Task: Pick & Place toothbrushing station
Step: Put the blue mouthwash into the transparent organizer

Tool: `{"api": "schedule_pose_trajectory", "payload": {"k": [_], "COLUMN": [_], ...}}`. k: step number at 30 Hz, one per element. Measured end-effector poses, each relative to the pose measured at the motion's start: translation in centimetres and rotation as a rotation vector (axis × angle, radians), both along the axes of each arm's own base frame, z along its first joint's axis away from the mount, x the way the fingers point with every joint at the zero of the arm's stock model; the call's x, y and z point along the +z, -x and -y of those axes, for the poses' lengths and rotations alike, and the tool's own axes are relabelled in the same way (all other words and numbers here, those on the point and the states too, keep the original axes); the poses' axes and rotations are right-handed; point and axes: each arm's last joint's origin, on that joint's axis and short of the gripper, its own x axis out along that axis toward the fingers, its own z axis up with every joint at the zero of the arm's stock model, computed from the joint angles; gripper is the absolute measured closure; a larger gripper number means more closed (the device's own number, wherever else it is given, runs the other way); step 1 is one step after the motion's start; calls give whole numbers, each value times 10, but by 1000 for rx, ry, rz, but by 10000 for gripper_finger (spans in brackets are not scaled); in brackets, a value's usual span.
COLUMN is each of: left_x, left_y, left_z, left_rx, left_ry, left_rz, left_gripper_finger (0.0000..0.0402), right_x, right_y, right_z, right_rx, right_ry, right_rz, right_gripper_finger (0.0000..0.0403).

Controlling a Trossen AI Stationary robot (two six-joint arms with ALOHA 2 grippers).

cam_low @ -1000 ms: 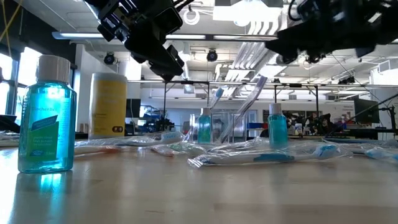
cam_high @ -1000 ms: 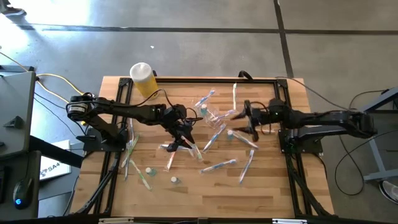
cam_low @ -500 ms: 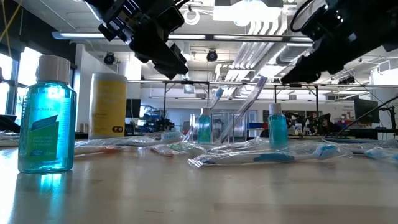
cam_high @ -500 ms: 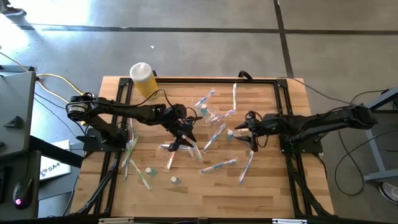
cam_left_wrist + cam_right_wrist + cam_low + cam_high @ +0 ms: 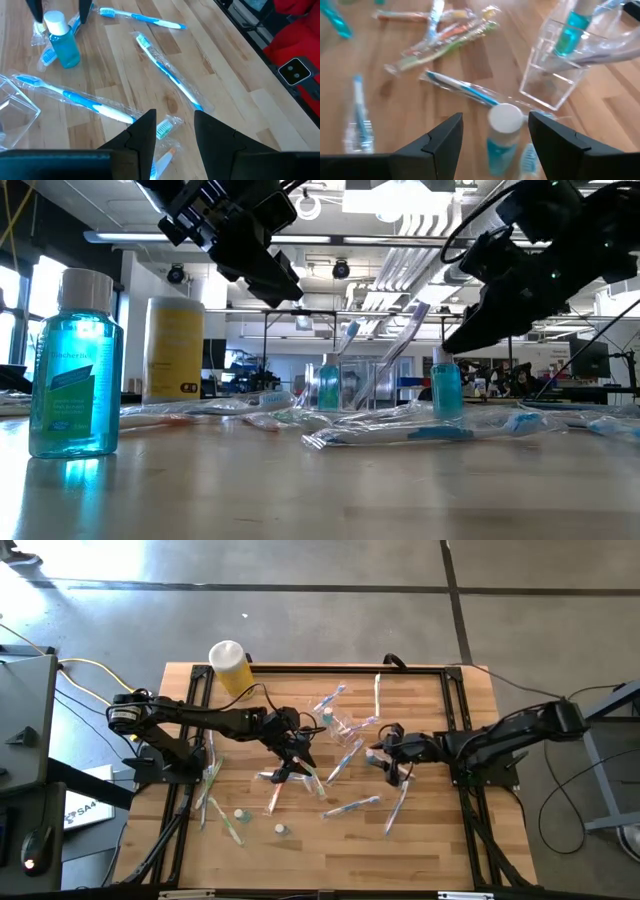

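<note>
The clear holder cup (image 5: 345,730) stands upright at mid-table, with a small blue bottle and wrapped toothbrushes leaning in it (image 5: 560,65). Several wrapped pastel toothbrushes (image 5: 352,806) lie flat around it. A small blue bottle with a white cap (image 5: 504,131) stands right of the cup. My right gripper (image 5: 385,755) is open, with one finger on either side of this bottle (image 5: 62,42), apart from it. My left gripper (image 5: 295,755) is open and empty, hovering left of the cup over wrapped toothbrushes (image 5: 75,97).
A yellow cylinder with a white cap (image 5: 230,665) stands at the far left corner. Two more small blue bottles (image 5: 239,813) (image 5: 281,829) stand near the front left. A dark frame (image 5: 300,668) runs along the table's edges.
My right gripper has gone almost straight down, tipping its fingers downward, until it stands around the small white-capped bottle beside the cup. The toothbrushes, the bottles and the cup have stayed in place.
</note>
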Motion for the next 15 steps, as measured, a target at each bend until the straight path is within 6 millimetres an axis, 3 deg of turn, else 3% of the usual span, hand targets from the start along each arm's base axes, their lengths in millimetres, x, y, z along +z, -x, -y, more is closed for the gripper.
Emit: {"api": "schedule_pose_trajectory", "payload": {"k": [6,15], "left_x": [-1,-1], "left_y": [1,1], "left_z": [0,0], "left_rx": [1,1], "left_ry": [2,2], "left_rz": [-10,-11], "left_gripper_finger": [272,272], "right_x": [-10,-7], "right_y": [-5,-7], "right_z": [1,2], "right_rx": [-13,-17], "right_ry": [62,94], "right_rz": [-37,-5], "right_gripper_finger": [185,206]}}
